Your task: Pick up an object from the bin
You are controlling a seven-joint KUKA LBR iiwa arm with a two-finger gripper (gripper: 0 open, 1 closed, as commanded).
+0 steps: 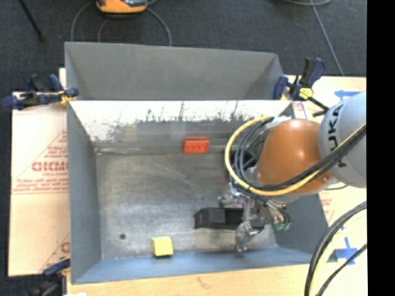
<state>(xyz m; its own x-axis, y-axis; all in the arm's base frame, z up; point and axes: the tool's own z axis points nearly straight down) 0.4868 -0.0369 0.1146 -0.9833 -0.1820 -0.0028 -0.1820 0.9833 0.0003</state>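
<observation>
My gripper (pixel 245 228) hangs low over the bin's front right part, under the arm's orange cover. A black boxy object (pixel 211 218) lies on the floor just to its left, touching or almost touching it; I cannot tell whether it is gripped. A small yellow cube (pixel 162 246) rests near the front wall, left of the gripper. An orange rectangular block (pixel 196 145) lies at the foot of the back wall.
The arm with its orange cover and cable loops covers the bin's right side. The bin's sloped walls rise close to the gripper at the front and right. Bare floor spreads across the left and middle.
</observation>
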